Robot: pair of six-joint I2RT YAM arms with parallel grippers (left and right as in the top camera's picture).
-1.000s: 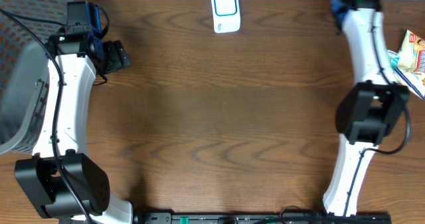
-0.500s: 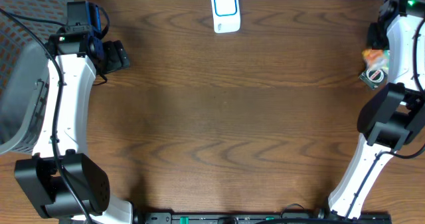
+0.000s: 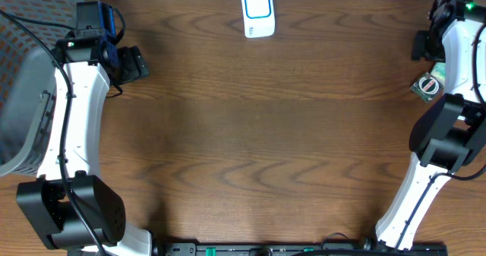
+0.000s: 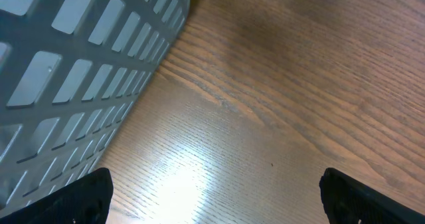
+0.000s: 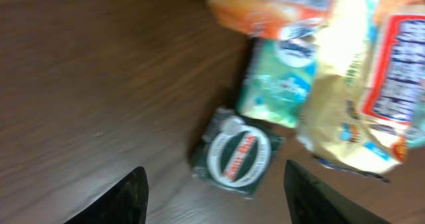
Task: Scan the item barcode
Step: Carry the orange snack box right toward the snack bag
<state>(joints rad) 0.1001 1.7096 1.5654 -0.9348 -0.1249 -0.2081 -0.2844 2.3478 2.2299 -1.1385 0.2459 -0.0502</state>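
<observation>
The right claw [image 5: 219, 204] has its fingers apart with nothing between them. Just ahead of it, roughly on its centre line, a dark green packet [image 5: 236, 154] with a round label lies flat on the worktop [image 3: 250, 134]. Past that packet sit a pale green packet [image 5: 277, 84] and an orange packet [image 5: 265, 8], with a yellow packet [image 5: 372, 71] off towards the claw's right finger.

From overhead, the dark green packet [image 3: 427, 86] lies where it did half a second ago. The orange packet that then showed between it and the claw is no longer seen from above. A second ago the right arm [image 3: 456, 43] stood further in over the worktop and the dark green packet was not in view.

The scanner [image 3: 258, 11] stands well apart from both claws, unmoved. The left claw [image 4: 216, 197] is spread wide and empty, as before, with the grey basket [image 4: 66, 64] ahead of its left finger.
</observation>
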